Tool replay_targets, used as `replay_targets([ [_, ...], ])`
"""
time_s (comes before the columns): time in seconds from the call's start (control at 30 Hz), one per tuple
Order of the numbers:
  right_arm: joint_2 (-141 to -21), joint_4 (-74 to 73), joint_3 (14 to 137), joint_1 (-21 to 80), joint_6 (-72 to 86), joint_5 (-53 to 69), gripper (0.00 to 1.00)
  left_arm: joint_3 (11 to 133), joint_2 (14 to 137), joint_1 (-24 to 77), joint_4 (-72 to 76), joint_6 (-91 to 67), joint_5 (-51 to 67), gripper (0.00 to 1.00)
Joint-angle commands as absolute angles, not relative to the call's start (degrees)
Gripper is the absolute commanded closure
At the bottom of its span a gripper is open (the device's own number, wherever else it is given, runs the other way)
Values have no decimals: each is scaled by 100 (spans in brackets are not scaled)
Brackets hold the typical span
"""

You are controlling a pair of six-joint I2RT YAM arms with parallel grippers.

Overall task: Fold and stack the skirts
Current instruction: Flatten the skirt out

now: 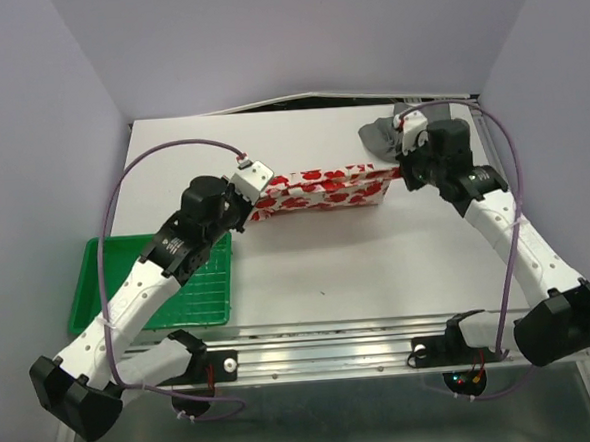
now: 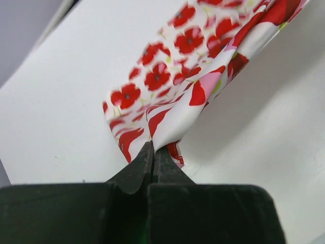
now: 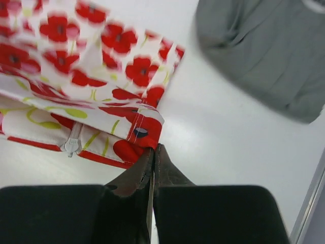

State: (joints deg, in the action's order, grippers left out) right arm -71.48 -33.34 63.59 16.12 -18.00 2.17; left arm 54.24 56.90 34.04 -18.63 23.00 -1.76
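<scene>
The white skirt with red flowers hangs as a long folded strip between my two grippers, just above the table. My left gripper is shut on its left corner; in the left wrist view the cloth runs up from the pinched tips. My right gripper is shut on the right corner, where the hem meets the tips. The dark grey skirt lies crumpled at the back right, behind the right gripper, and also shows in the right wrist view.
A green plastic tray sits at the table's left front, partly under the left arm. The white table is walled at the back and both sides. Purple cables loop over both arms.
</scene>
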Motion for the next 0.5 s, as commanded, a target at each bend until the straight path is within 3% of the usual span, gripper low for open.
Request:
replay_targets([
  [0.0,-7223,-2480,7345,1099,-1187,-852,99,6010,5677,3103,-1486,1837,-1354,100],
  [0.2,-8251,-1689,8514,1099,-1125,-1089,99,7091,7126,2787,-1117,1828,-1398,100],
  [0.47,-10887,-1248,11703,984,-1335,-1213,99,10885,10172,1785,-991,1951,-1072,100],
])
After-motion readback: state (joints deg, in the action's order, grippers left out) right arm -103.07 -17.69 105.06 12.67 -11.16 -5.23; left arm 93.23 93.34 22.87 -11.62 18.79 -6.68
